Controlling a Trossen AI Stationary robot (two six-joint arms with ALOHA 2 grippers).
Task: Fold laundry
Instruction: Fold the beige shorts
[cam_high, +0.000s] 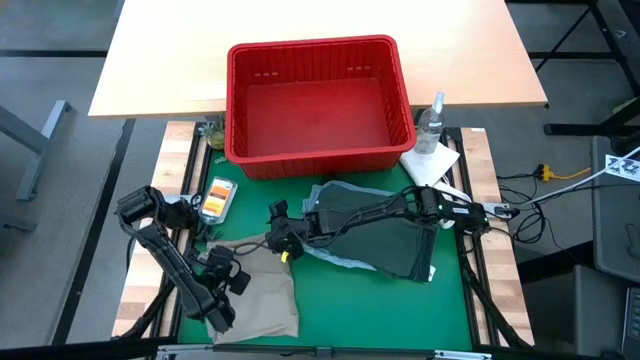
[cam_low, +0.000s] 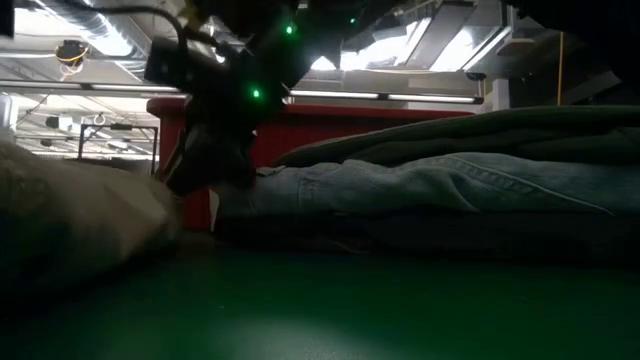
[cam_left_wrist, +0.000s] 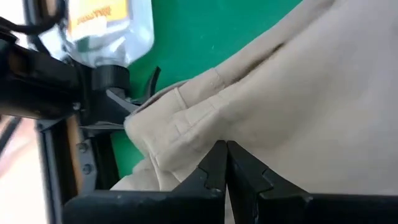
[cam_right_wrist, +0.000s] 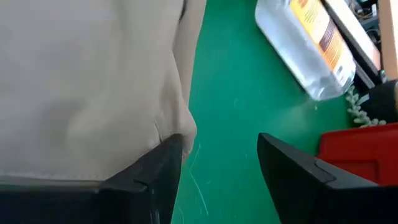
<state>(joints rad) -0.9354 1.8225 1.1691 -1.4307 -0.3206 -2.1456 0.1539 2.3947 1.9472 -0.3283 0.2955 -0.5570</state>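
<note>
Left claw (cam_high: 222, 316) shut, fingertips pressed together, low over the beige khaki piece (cam_high: 258, 288), which lies crumpled on the green mat at the counter's (cam_high: 178, 160) front left; can't tell whether it pinches any fabric. Right claw (cam_high: 282, 243) wide open, nothing between its fingers, hanging at the khaki piece's far edge, next to the garment pile. Pile sits centre-right on the mat: dark olive green piece (cam_high: 385, 240) on top, light blue denim (cam_low: 430, 185) under it, showing at the edges. Red basket (cam_high: 318, 105) stands behind the pile. Clear bottle with orange label (cam_high: 217, 197) lies on the mat to the left. Spray bottle (cam_high: 431, 125) and white cloth (cam_high: 432, 162) right of the basket.
</note>
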